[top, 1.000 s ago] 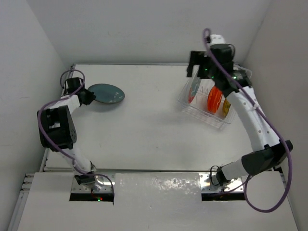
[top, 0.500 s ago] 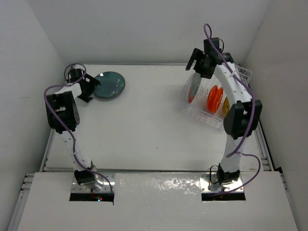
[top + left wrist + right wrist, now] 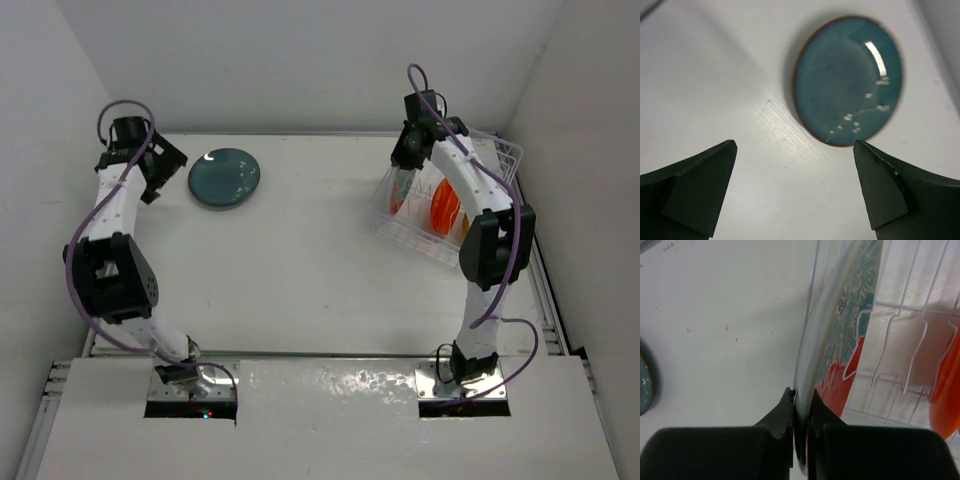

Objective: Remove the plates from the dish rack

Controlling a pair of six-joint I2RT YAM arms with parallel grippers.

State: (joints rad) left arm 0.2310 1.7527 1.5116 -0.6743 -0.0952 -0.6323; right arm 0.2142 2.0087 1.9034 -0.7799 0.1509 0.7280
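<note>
Top view, nearest first. Both arm bases sit at the near edge of the table (image 3: 300,290).

The dish rack (image 3: 425,240) stands on the right half of the table, turned at an angle to its edges. Four plates stand upright among its prongs. The yellow-amber plate (image 3: 466,224) is rightmost (we see only a sliver beside the right arm). Two orange plates are next, and the red plate with teal flowers (image 3: 847,335) is at the rack's left end.

The right gripper (image 3: 801,407) is clamped on the rim of the red plate, one finger on each face. The plate is upright in its slot.

Farther back on the left, the teal plate (image 3: 847,80) lies flat on the table, well apart from the rack. The left gripper (image 3: 795,192) hangs just beside it, on its left in the top view. Its fingers are spread wide with nothing between them, and we see no contact with the plate.
</note>
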